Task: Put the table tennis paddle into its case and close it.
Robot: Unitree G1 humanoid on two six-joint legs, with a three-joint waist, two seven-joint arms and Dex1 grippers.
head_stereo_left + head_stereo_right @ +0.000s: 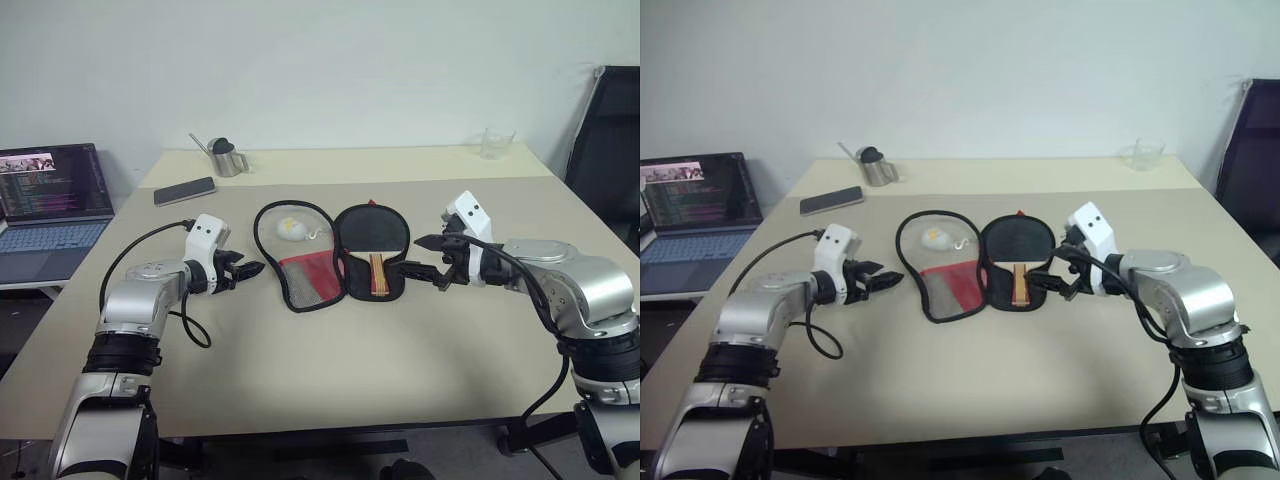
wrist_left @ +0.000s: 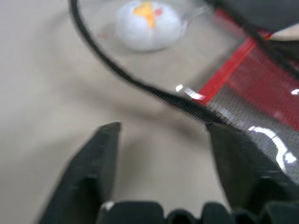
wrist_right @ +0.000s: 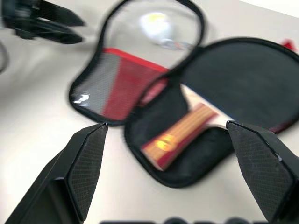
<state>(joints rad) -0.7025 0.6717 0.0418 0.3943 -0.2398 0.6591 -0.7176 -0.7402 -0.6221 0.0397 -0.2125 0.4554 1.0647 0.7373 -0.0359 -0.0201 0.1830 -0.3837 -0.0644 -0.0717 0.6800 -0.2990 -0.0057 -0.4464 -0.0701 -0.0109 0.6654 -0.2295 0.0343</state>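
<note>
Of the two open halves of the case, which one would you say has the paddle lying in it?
The case half nearer the right gripper holds the table tennis paddle; the other half shows the red mesh panel and a white ball.

White wall (image 1: pixel 330 60), beige table (image 1: pixel 330 370), black chair (image 1: pixel 612 140)

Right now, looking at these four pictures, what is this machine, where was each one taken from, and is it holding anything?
It is a humanoid robot with two arms, each ending in a two-fingered black pincer. Two pictures come from cameras in its head, looking down over a beige table. The other two come from cameras on its wrists, looking along the fingers.

On the table lies an opened case with a table tennis paddle resting in its right half and a white fluffy ball in the left half. Farther back are a phone, a metal cup and a glass; a laptop stands at the left.

The left pincer and right pincer are either side of the case, both open, holding nothing.
</note>
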